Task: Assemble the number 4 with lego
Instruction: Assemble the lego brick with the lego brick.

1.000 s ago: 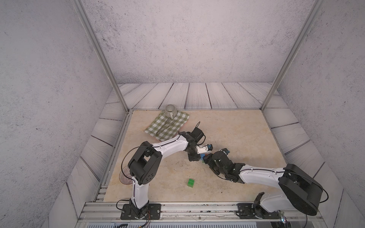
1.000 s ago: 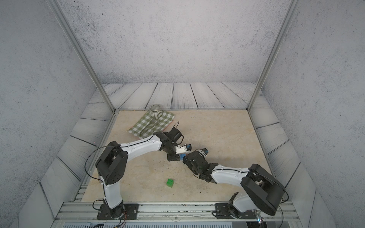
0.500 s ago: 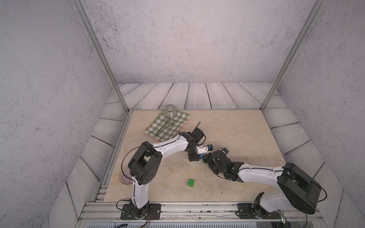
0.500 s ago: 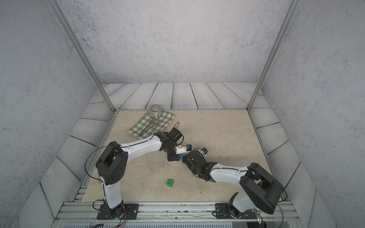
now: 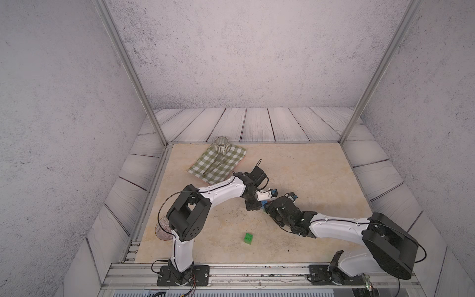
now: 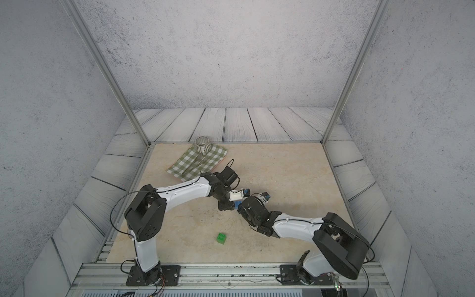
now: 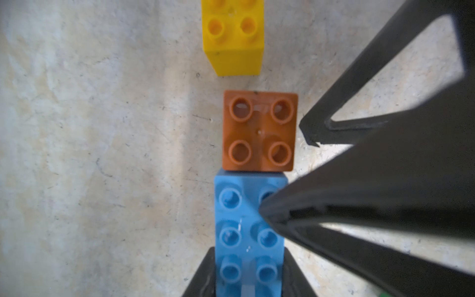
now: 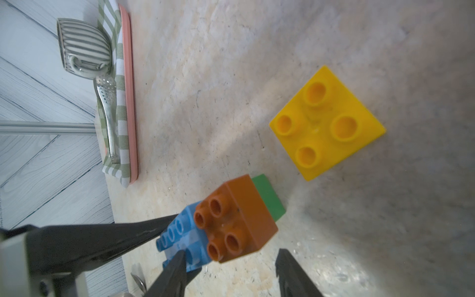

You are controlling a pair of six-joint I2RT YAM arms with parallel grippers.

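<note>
Down at the middle of the worktop (image 5: 295, 167), the left hand (image 7: 248, 259) was clamped shut on one end of the light blue brick (image 7: 246, 223), with a finger against each long side. At that brick's far end, straight out beyond the left fingertips, sat the orange-brown brick (image 8: 236, 223). It was stacked on a green brick (image 8: 270, 200) whose edge showed beneath it. The right hand (image 8: 230, 253) was part open and held nothing. Its jaws straddled the orange-brown brick, one fingertip over the studs of the light blue brick, the other just beside the orange-brown brick with a sliver of worktop between. The yellow brick (image 8: 326, 123) lay studs up, farther out beyond the right fingertips and apart from the stack. In both top views a loose green brick (image 5: 248, 237) (image 6: 221, 237) lay alone, well behind both hands, toward the arm bases.
</note>
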